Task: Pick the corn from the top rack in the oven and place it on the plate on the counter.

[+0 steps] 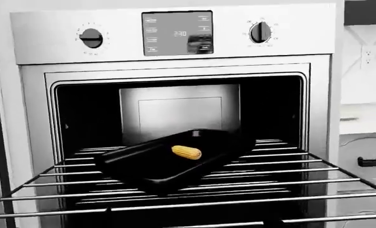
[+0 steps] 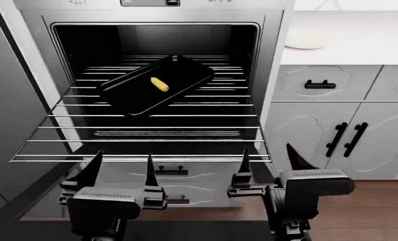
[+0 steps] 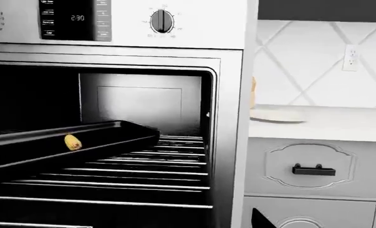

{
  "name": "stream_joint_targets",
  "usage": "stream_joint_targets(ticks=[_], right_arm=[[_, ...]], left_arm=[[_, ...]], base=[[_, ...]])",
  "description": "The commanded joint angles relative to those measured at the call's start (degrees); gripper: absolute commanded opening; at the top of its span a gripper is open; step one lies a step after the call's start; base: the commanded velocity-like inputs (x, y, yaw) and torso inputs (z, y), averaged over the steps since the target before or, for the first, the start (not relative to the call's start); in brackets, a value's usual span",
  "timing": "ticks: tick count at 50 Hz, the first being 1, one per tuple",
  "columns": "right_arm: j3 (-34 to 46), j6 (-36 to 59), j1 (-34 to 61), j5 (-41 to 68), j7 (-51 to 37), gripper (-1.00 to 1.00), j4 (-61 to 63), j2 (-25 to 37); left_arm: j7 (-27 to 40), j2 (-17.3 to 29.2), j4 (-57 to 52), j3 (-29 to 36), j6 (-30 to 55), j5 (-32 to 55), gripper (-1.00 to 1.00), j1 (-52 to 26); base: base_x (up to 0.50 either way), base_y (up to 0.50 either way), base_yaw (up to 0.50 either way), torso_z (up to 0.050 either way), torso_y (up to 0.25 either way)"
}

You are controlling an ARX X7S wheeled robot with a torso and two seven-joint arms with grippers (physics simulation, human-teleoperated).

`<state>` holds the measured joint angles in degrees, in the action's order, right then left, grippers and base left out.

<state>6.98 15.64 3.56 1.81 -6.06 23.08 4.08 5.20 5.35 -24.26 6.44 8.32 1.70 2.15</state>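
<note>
Oven [image 2: 273, 60] stands open, dark inside; top rack [image 2: 145, 128] pulled out toward the robot, its silver wires running side to side. Black baking tray [image 2: 155, 85] sits skewed on the rack, well back; corn [image 2: 159, 84] lies in the tray near its middle, tapered end pointing inward.

Left gripper [image 2: 120, 173] low in the head view, just below and in front of the rack's rim bar; fingers spread wide apart, nothing between them. Right gripper [image 2: 271, 165] beside it at much the same height, near the rack's front right corner; also spread wide, holding nothing. Corn is well apart from both, up and back across most of the rack, nearer the left gripper's line than the right's.

Plate [image 2: 306, 40] rests on the counter [image 2: 360, 42] to the right of the oven, near the oven's edge; bare, cream-white. White cabinets [image 2: 319, 120] with black handles below it.
</note>
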Motion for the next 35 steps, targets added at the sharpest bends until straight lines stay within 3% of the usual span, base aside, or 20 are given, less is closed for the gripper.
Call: stream_joint_targets(ticks=[1, 5, 8, 11, 13, 14, 15, 16, 17, 18, 19, 20, 22, 25, 26, 31, 35], right_arm=[[3.06, 14.87, 7.62, -1.34, -2.33, 1.0, 26.17, -0.02], [5.26, 17.91, 12.12, -2.85, -2.6, 1.0, 32.17, 0.43], [6.1, 24.64, 17.76, -2.43, -2.5, 1.0, 36.63, -0.56], [6.58, 26.54, 23.11, -1.76, -2.37, 1.0, 36.91, -1.76], [7.88, 27.25, 27.86, 4.69, -8.99, 1.0, 36.92, 2.43], [12.52, 25.6, 36.45, 13.29, -17.59, 1.0, 36.92, 11.03], [20.33, 20.81, 45.05, 21.88, -26.18, 1.0, 36.91, 19.62], [27.1, 17.11, 53.64, 30.48, -34.78, 1.0, 36.91, 28.21], [32.14, 13.84, 62.23, 39.07, -43.37, 1.0, 36.9, 36.02], [34.08, 13.83, 68.52, 47.66, -51.97, 1.0, 36.89, 37.41], [35.43, 12.99, 70.69, 56.01, -60.56, 1.0, 36.87, 38.14], [35.51, 13.38, 72.65, 57.82, -65.05, 1.0, 36.73, 38.47], [35.06, 13.24, 74.07, 59.67, -65.1, 1.0, 36.07, 38.98], [34.87, 12.82, 74.19, 60.09, -64.64, 1.0, 35.21, 39.47], [35.24, 12.94, 73.82, 59.71, -64.23, 1.0, 34.86, 39.61], [36.37, 11.29, 69.59, 55.67, -61.2, 1.0, 32.51, 41.94], [35.93, 11.45, 69.95, 56.0, -59.88, 1.0, 31.38, 43.8]], left_arm=[[1.49, 0.99, -27.94, 4.41, 6.07, -2.5, 1.0, -1.16], [2.22, 0.18, -34.48, 5.71, 10.39, -4.61, 1.0, -4.71], [-2.4, -5.18, -35.74, 4.31, 11.63, -6.82, 1.0, -9.16], [-0.88, -5.29, -35.74, 5.37, 12.75, -5.57, 1.0, -15.9], [16.31, 11.89, -35.74, 22.26, 7.07, 11.62, 1.0, -33.09], [24.9, 20.49, -35.74, 30.85, -1.0, 20.21, 1.0, -41.69], [33.5, 29.08, -35.74, 28.82, 7.01, 28.81, 1.0, -50.28], [42.09, 37.68, -35.74, 37.41, -1.58, 37.4, 1.0, -58.87], [50.69, 44.32, -35.74, 30.15, 7.01, 42.27, 1.0, -62.88], [59.28, 50.01, -35.74, 38.75, 0.07, 50.86, 1.0, -71.47], [59.77, 44.29, -35.74, 30.15, 8.67, 47.93, 1.0, -70.61], [68.37, 49.55, -35.74, 38.75, 2.1, 55.42, 1.0, -79.2], [84.78, 52.46, -35.74, 55.94, -9.66, 54.3, 1.0, -96.39], [84.79, 53.58, -35.74, 81.72, -9.42, 55.39, 1.0, -121.51], [84.79, 53.88, -35.74, 84.89, -8.27, 55.56, 1.0, -121.08], [84.76, 56.57, -35.73, 81.6, -5.21, 55.15, 1.0, -116.53], [82.99, 60.24, -34.98, 80.18, -4.39, 57.27, 1.0, -117.14]], base=[[0.0, 0.0, 0.0, 0.0, 0.0], [0.0, 0.0, 0.0, 0.0, 0.0], [0.0, 0.0, 0.0, 0.0, 0.0], [0.0, 0.0, 0.0, 0.0, 0.0], [0.0, 0.0, 0.0, 0.0, 0.0], [0.0, 0.0, 0.0, 0.0, 0.0], [0.0, 0.0, 0.0, 0.0, 0.0], [0.0, 0.0, 0.0, 0.0, 0.0], [0.0, 0.0, 0.0, 0.0, 0.0], [0.0, 0.0, 0.0, 0.0, 0.0], [0.0, 0.0, 0.0, 0.0, 0.0], [0.0, 0.0, 0.0, 0.0, 0.0], [0.0, 0.0, 0.0, 0.0, 0.0], [0.0, 0.0, 0.0, 0.0, 0.0], [0.0, 0.0, 0.0, 0.0, 0.0], [0.0, 0.0, 0.0, 0.0, 0.0], [0.0, 0.0, 0.0, 0.0, 0.0]])
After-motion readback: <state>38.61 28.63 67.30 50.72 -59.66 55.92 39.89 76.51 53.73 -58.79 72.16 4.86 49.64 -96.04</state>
